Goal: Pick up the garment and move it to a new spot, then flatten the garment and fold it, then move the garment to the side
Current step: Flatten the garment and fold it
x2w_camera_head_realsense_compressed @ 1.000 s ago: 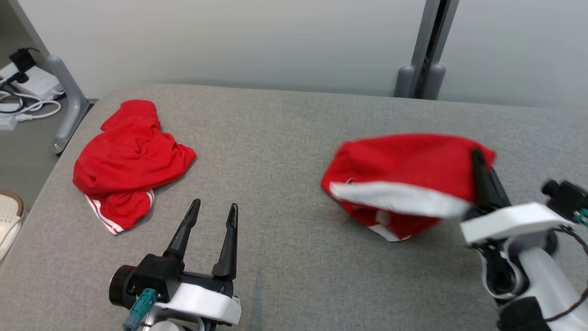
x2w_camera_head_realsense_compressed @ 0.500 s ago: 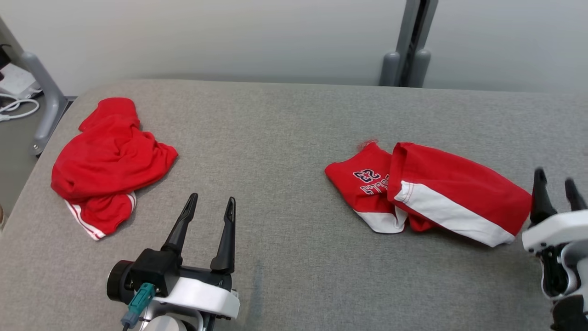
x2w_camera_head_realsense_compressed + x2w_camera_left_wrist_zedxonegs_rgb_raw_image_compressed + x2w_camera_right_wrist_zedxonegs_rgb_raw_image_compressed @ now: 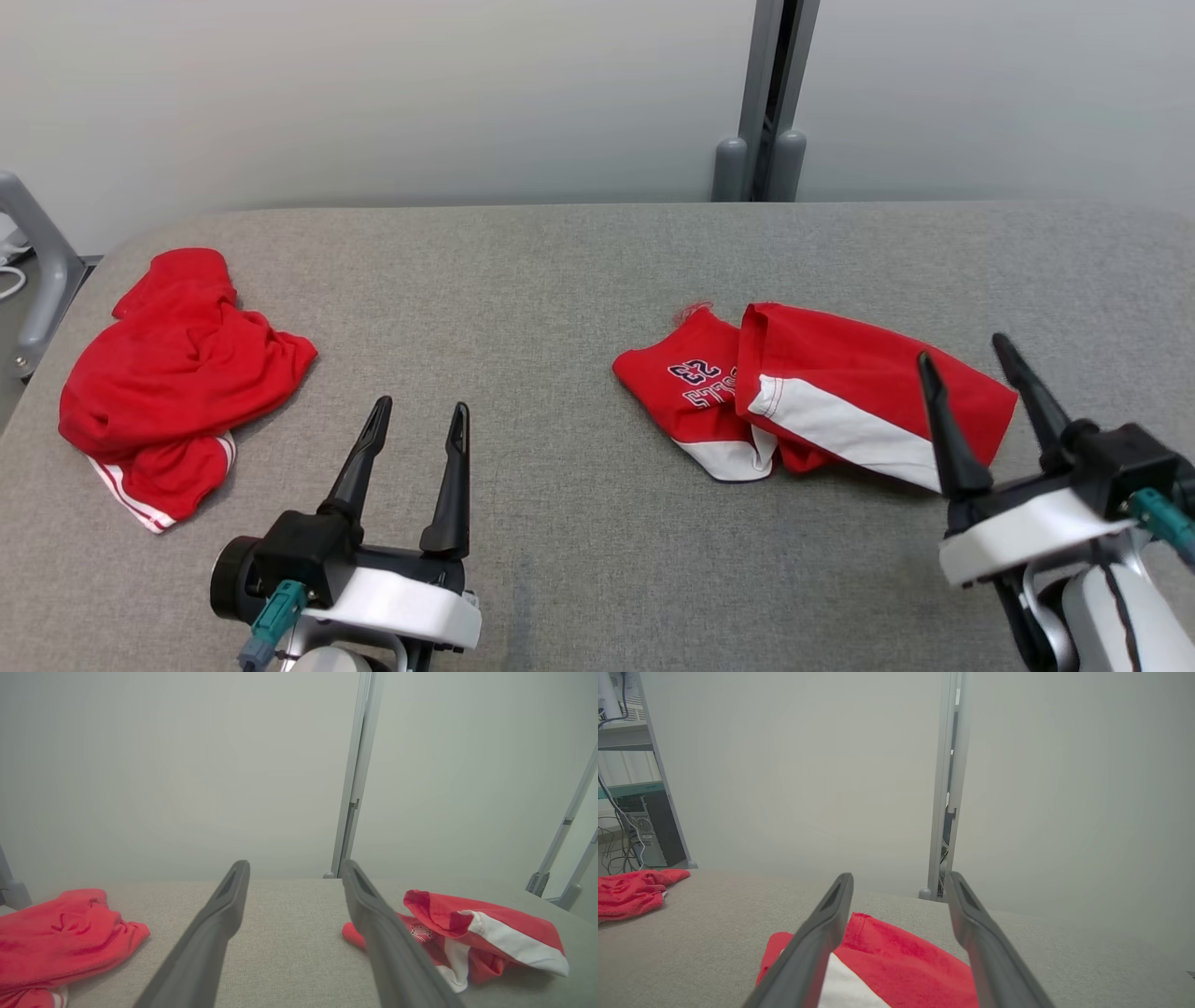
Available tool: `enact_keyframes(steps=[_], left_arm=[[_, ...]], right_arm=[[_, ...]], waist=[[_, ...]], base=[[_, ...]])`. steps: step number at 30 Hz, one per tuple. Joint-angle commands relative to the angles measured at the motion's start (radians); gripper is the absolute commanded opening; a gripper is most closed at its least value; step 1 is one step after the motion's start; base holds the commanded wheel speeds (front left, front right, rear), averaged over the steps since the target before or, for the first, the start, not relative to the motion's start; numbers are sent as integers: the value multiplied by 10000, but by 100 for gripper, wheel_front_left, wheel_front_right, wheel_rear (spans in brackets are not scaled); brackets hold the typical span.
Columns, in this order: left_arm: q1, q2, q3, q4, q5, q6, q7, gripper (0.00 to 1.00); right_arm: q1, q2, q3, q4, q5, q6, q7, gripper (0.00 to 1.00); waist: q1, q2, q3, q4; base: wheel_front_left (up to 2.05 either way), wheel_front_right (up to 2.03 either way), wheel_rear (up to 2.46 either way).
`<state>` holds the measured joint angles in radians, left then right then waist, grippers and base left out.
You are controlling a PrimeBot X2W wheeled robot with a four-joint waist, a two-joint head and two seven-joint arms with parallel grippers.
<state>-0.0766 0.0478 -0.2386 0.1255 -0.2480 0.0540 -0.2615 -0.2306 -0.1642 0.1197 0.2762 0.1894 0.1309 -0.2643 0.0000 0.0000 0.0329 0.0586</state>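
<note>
We see the right gripper, two long, tapered dark fingers on a white wrist, spread wide and holding nothing above the near right of the grey woven-fabric table. Under its fingertips lies the red knit garment with a broad white panel, loosely doubled over itself, with dark-and-white lettering on the lower layer. It rests flat, right of the table's middle. The left gripper, equally agape and empty, hangs over the table's near left. A crumpled red garment with white stripes sits at the table's left edge.
</note>
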Motion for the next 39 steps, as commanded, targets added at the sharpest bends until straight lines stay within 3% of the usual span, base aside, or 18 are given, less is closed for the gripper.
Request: enact_keyframes(steps=[1,19,22,30,38,39], left_arm=[[49,46,32,-2,-33,12,-27,100],[109,46,-412,154,-3,-85,-27,100],[21,46,-461,167,14,-83,-27,100],[-249,46,-664,117,-110,-33,-27,100],[-326,41,-812,88,-244,73,-27,100],[-316,44,-829,94,-250,79,-27,100]], right_arm=[[223,-82,83,-196,-48,-3,4,100],[642,-245,628,-135,-662,-3,4,100],[407,-487,1097,41,-1077,-3,4,100],[-664,-902,2272,1631,-1914,-3,4,100],[-1394,-975,2016,3114,-2896,-3,4,100],[-1444,-940,1987,3237,-2955,-3,4,63]], waist=[[0,0,-43,-35],[0,0,33,345],[0,0,174,516],[0,0,677,1175],[0,0,899,1806],[0,0,898,1852]], base=[[0,0,0],[0,0,0],[0,0,0],[0,0,0],[0,0,0],[0,0,0]])
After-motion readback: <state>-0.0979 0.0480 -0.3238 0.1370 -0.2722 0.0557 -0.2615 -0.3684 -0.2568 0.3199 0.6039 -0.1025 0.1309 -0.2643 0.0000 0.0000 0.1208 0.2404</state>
